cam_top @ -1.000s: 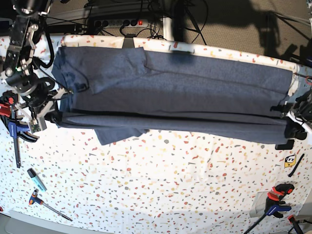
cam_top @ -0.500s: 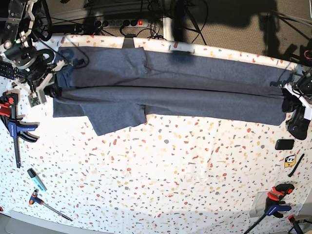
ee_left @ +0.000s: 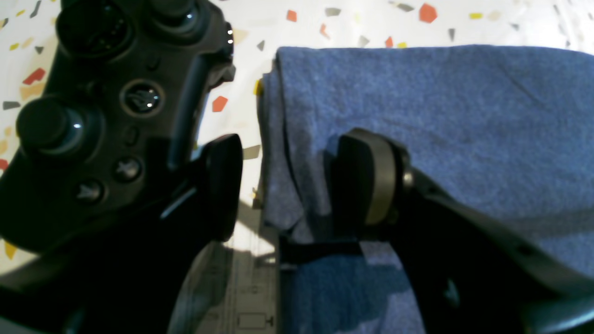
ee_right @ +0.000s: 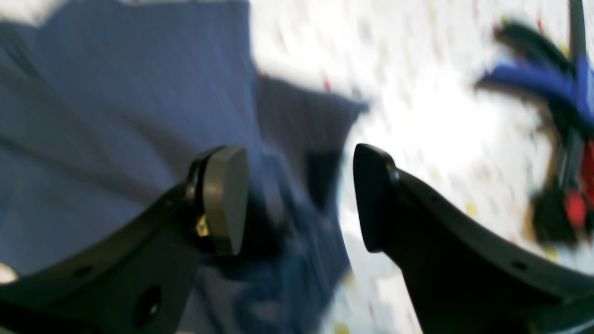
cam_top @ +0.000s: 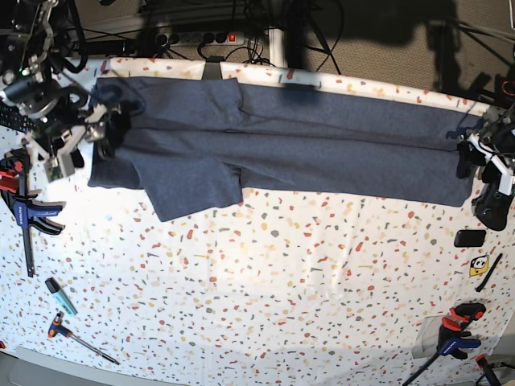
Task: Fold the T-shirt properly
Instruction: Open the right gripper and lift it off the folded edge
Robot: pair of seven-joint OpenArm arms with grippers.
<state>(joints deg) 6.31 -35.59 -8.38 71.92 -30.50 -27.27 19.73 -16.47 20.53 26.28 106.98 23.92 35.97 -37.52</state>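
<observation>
Both jaws stand wide apart, holding nothing. Lift your left gripper (ee_left: 283, 185) and right gripper (ee_right: 297, 199) straight off the shirt (cam_top: 322, 141) so the fold stays flat.

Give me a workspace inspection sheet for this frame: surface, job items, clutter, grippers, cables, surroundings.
Surface: white table with coloured terrazzo flecks.
Job's things: T-shirt, dark blue, folded into a long band along the far edge, one sleeve sticking out toward the front on the base view's left.
Clutter: blue clamps and, marker, T-handle key, black game controller, sticker.
Grippers: left gripper open, straddling the shirt's end edge; right gripper open over the other end, view blurred.
Cables: power strip and loose leads behind the table.
Surroundings: carpeted floor, stand legs.
</observation>
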